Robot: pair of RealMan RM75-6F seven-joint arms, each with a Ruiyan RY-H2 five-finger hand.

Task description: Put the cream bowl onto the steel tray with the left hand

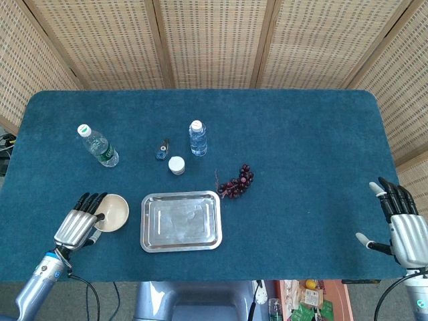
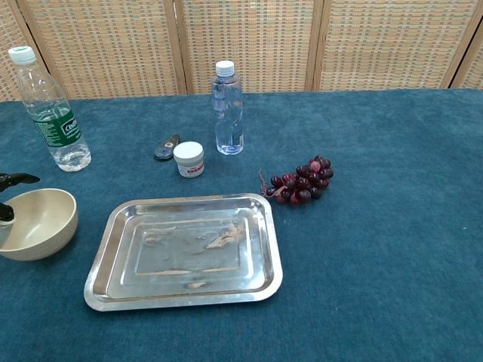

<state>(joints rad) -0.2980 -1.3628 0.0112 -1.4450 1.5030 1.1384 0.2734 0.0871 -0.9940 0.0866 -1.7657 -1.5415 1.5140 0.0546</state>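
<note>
The cream bowl [image 1: 115, 210] [image 2: 39, 222] stands on the blue cloth just left of the steel tray [image 1: 180, 222] [image 2: 189, 256], a small gap between them. My left hand [image 1: 79, 226] is at the bowl's left rim, its dark fingertips [image 2: 15, 179] reaching over the rim and into the bowl. Its thumb is visible, and the hand seems to grip the rim. The bowl looks slightly tipped. My right hand [image 1: 403, 224] hangs off the table's right edge, fingers spread, holding nothing. The tray is empty.
Behind the tray stand a green-label bottle [image 1: 97, 146] [image 2: 53, 113], a clear bottle [image 1: 197, 138] [image 2: 228, 109], a small white jar [image 1: 176, 165] [image 2: 189, 159] and a small dark object [image 1: 162, 150]. Dark grapes [image 1: 237, 182] [image 2: 302, 182] lie by the tray's far right corner.
</note>
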